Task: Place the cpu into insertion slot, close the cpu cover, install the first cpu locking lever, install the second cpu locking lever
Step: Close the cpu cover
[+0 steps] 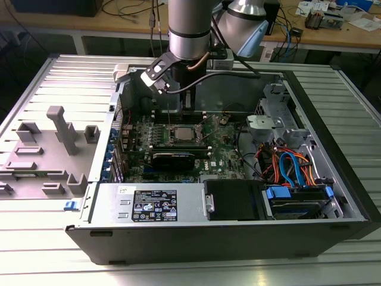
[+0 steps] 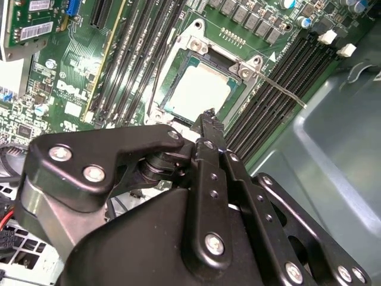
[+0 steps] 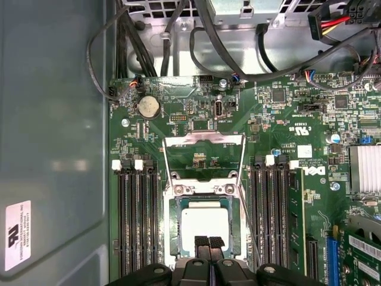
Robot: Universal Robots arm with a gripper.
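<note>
The cpu (image 3: 205, 223) lies flat in the insertion slot (image 3: 174, 229) on the green motherboard, its silvery top facing up; it is also seen in the second wrist view (image 2: 199, 89) and the exterior view (image 1: 181, 133). The cpu cover (image 3: 205, 139) stands open, tipped back from the slot's far side. A thin locking lever (image 2: 280, 90) sticks out unlatched beside the slot. My gripper (image 3: 208, 242) hovers just over the chip's near edge, with its black fingertips (image 2: 208, 119) pressed together and nothing between them.
Long black memory slots (image 3: 137, 220) flank the socket on both sides. Cables (image 3: 178, 36) run along the case wall beyond the board. A drive bay with blue and orange cables (image 1: 292, 170) sits at the exterior view's right, and a grey fixture tray (image 1: 53, 149) at its left.
</note>
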